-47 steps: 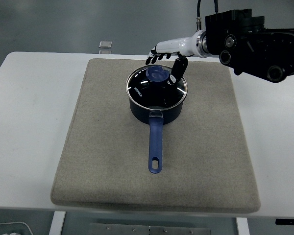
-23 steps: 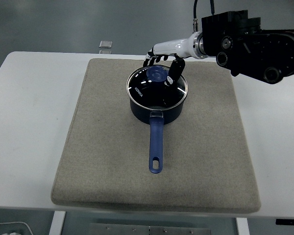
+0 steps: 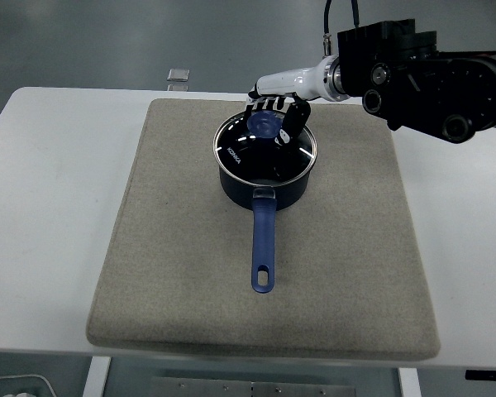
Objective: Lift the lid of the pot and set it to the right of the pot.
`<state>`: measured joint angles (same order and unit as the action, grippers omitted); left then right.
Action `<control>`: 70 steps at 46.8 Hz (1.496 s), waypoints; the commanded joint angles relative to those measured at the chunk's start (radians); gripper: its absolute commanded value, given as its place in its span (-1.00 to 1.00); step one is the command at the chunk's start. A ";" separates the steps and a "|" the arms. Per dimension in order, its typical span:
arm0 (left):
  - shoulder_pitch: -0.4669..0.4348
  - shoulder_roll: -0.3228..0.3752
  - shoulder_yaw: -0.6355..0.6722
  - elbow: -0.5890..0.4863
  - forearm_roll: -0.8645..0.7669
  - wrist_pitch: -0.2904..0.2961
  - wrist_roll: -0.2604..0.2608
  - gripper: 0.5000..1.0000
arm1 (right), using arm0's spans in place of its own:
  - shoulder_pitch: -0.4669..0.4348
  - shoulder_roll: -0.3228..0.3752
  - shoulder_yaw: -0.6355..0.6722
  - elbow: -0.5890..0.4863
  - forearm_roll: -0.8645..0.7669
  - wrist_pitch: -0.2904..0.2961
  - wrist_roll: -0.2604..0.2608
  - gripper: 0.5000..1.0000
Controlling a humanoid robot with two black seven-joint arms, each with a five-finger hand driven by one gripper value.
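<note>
A dark blue pot [image 3: 260, 188] with a long blue handle [image 3: 263, 244] stands on the mat, its handle pointing toward me. A glass lid [image 3: 250, 157] with a blue knob [image 3: 265, 126] sits on the pot. My right hand [image 3: 278, 115] reaches in from the upper right and hovers at the knob. Its fingers [image 3: 263, 102] are spread just behind the knob and the thumb [image 3: 293, 124] hangs at the knob's right side. I cannot make out a firm grasp. The left arm is out of view.
A grey felt mat [image 3: 174, 248] covers the middle of the white table [image 3: 50, 207], with bare mat to the right of the pot. A small clear object [image 3: 178, 75] lies at the table's far edge. My bulky black forearm [image 3: 422, 74] hangs over the back right.
My right hand has shifted a little left and closer over the knob, the thumb now nearer the knob's side. Pot and lid have not moved.
</note>
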<state>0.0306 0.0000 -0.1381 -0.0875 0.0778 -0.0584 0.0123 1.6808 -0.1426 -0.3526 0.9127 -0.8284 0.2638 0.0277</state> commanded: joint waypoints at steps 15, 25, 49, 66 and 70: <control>0.000 0.000 0.000 0.000 0.000 0.000 0.000 1.00 | 0.005 0.000 0.000 0.000 0.000 0.002 0.000 -0.35; 0.000 0.000 0.000 0.000 0.000 0.000 0.000 1.00 | 0.023 -0.002 0.000 0.000 0.003 0.003 0.000 -0.43; 0.000 0.000 0.000 0.000 -0.001 0.000 0.000 1.00 | 0.062 -0.049 -0.003 -0.005 0.018 0.034 -0.014 -0.72; 0.000 0.000 0.000 0.000 -0.001 0.000 0.000 1.00 | 0.051 -0.150 -0.035 -0.017 0.020 0.061 -0.017 -0.73; 0.000 0.000 0.000 0.000 -0.001 0.000 0.000 1.00 | 0.043 -0.179 -0.034 -0.028 0.020 0.071 -0.037 -0.73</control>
<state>0.0307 0.0000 -0.1381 -0.0873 0.0772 -0.0583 0.0124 1.7299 -0.3021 -0.3882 0.8926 -0.8086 0.3283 0.0060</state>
